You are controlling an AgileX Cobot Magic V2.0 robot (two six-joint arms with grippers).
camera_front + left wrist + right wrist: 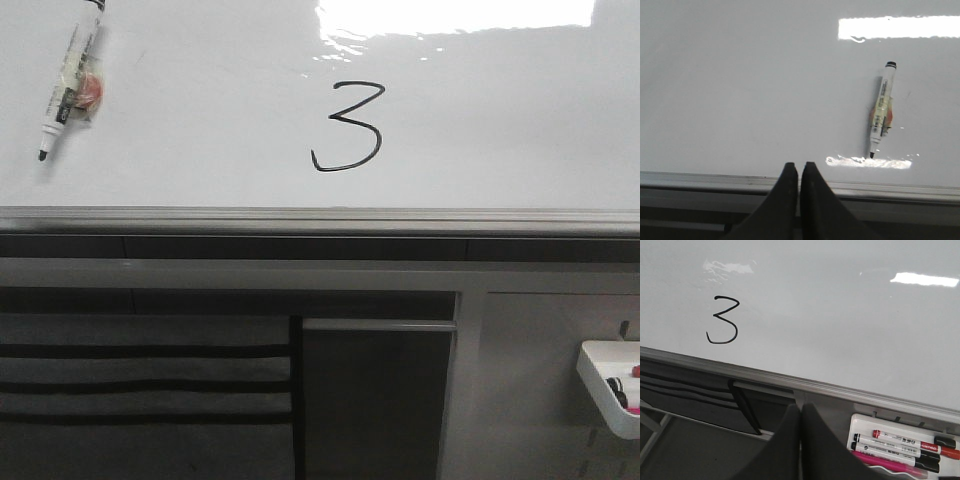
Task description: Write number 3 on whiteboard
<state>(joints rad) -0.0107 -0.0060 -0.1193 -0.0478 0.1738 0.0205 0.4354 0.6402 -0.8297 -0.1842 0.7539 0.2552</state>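
The number 3 (pixel 346 127) stood finished in black a little right of centre in the front view, on the whiteboard (pixel 500 120), whose silver frame ran across the middle of that frame. In the right wrist view the same digit sat in the upper left.

An uncapped marker (pixel 70 80) lay loose on the board at the upper left of the front view, its black tip pointing down and left, with a reddish-orange, yellowish wrapping around mid-barrel. Neither hand touched it. The left hand (pixel 800 170) showed at the bottom centre of its wrist view with its two dark fingers pressed together and nothing between them, over the board's frame; the marker lay well apart, right of centre. The right hand (pixel 800 412) was likewise together and empty, at the bottom centre of its view, just beside a small white tray (pixel 860 421) holding spare markers (pixel 900 447), red, black and pink.

The marker was likely light and rigid, a smooth plastic barrel that would roll or skid on the glossy board if nudged. The wrapped middle looked like the best place to take hold, being thicker and probably grippier than bare plastic. The board itself seemed stiff and slick, and the fresh ink would probably smear if brushed.
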